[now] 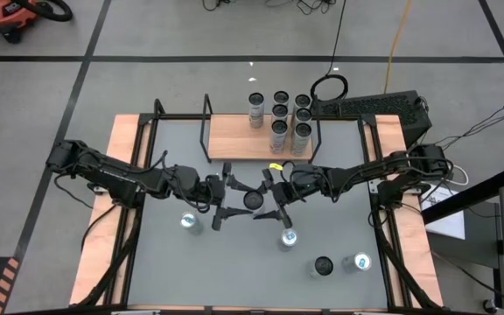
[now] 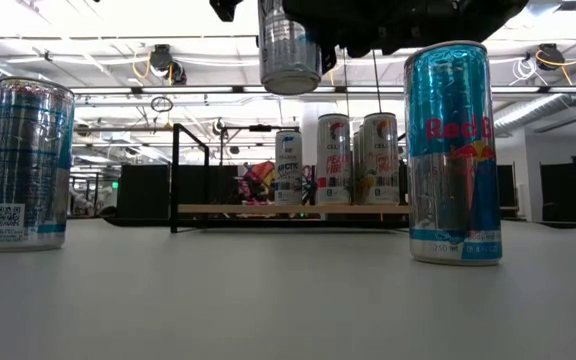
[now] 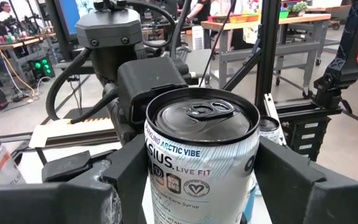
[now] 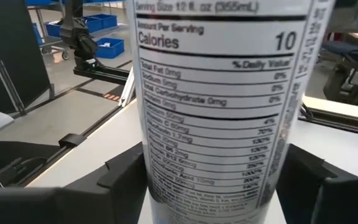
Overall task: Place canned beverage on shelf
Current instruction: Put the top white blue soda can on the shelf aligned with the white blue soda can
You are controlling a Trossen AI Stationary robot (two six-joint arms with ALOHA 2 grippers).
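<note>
Left wrist view: nearest the lens, an Arctic Vibe can [image 3: 197,143] is clasped upright by the left gripper [image 3: 202,173], a dark finger [image 3: 126,171] pressed to each side. The can is white with a black lid and an unopened pull tab. A workshop with benches and racks is seen beyond.

Right wrist view: the same can fills the frame between the prongs of the right gripper [image 4: 216,180], its nutrition panel turned to the camera. Whether this gripper is clamped on it cannot be told.

High view: both arms are met at the middle of a grey table [image 1: 234,271] with wooden edges. The can is held between them, just in front of the shelf [image 1: 234,138], where a cluster of cans [image 1: 287,118] is stood at the right end. Four loose cans [image 1: 324,267] are scattered on the table.

Low view: the can is seen lifted clear of the tabletop. A blue Red Bull can [image 2: 455,150] is stood close by, under bright ceiling lights.
</note>
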